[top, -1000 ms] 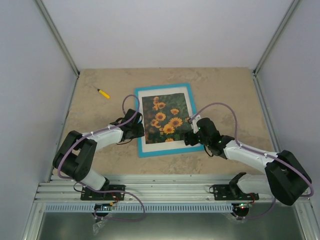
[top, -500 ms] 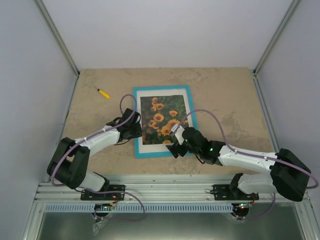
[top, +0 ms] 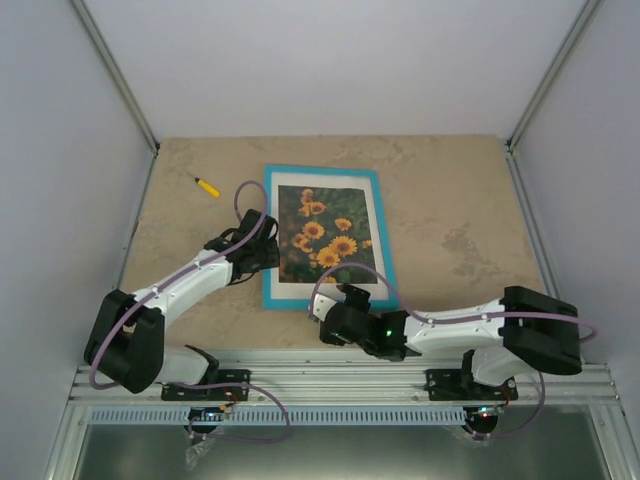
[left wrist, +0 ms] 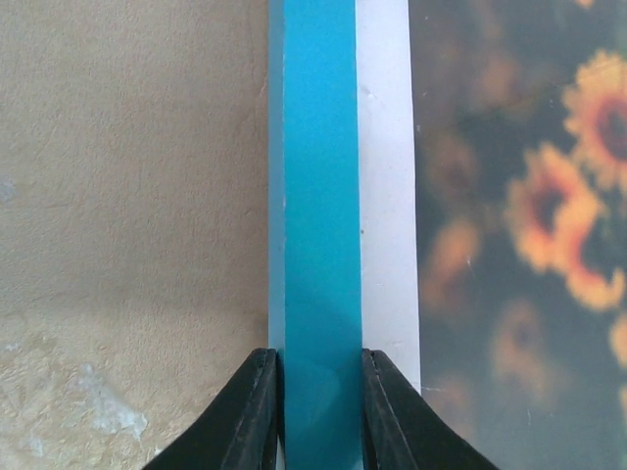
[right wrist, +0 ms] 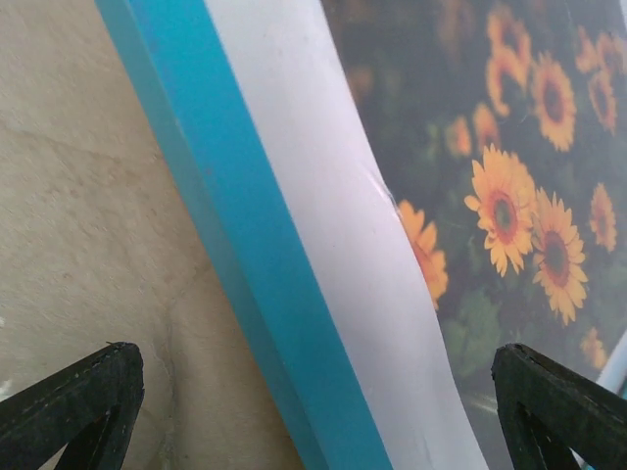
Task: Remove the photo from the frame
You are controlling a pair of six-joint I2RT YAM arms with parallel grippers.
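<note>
Turquoise frame (left wrist: 321, 196) edge lies clamped inside the left claw (left wrist: 321, 416).

The whole desk (top: 450, 200) is viewed from high above and behind the arm bases. The left wrist view is held close, looking down past the left pincer (left wrist: 318, 411) along the frame (left wrist: 318, 196) border. The right wrist view, equally close, is angled across the right pincer (right wrist: 318, 411) onto the same frame's border and photo (right wrist: 509, 196).
</note>
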